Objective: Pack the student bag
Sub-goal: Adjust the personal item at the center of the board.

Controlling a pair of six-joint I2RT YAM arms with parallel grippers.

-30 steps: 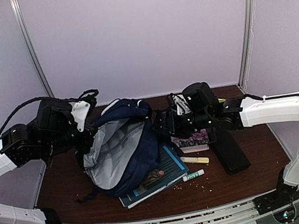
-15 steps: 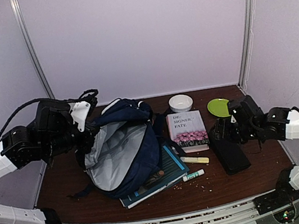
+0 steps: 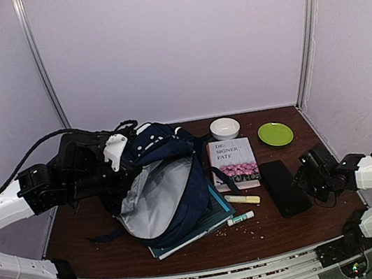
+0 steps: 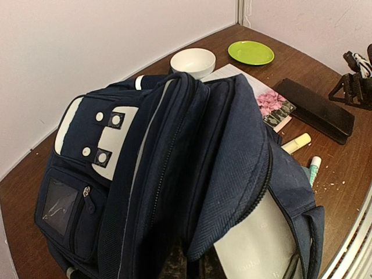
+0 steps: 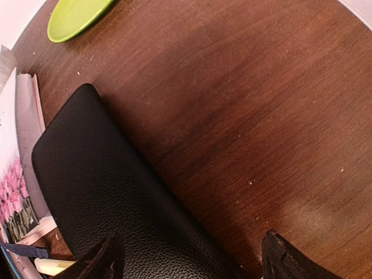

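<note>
The student bag (image 3: 168,185) is a navy backpack lying open in the middle left of the table, its grey lining showing. It fills the left wrist view (image 4: 192,145). My left gripper (image 3: 122,172) is at the bag's upper left rim and holds the fabric up; its fingers are hidden by the cloth. My right gripper (image 3: 306,180) is open and empty, low over the right edge of a flat black case (image 3: 282,184). In the right wrist view the case (image 5: 104,192) lies between and left of the spread fingertips (image 5: 278,256).
A teal book (image 3: 215,213) lies under the bag. A white book (image 3: 233,160), a yellow highlighter (image 3: 242,200) and a white marker (image 3: 241,218) lie right of the bag. A white bowl (image 3: 225,128) and a green plate (image 3: 275,133) stand at the back.
My right arm pulled back from the bag's mouth to the right, down beside the black case. My left gripper moved right and pushed the bag's top rim over with it.
</note>
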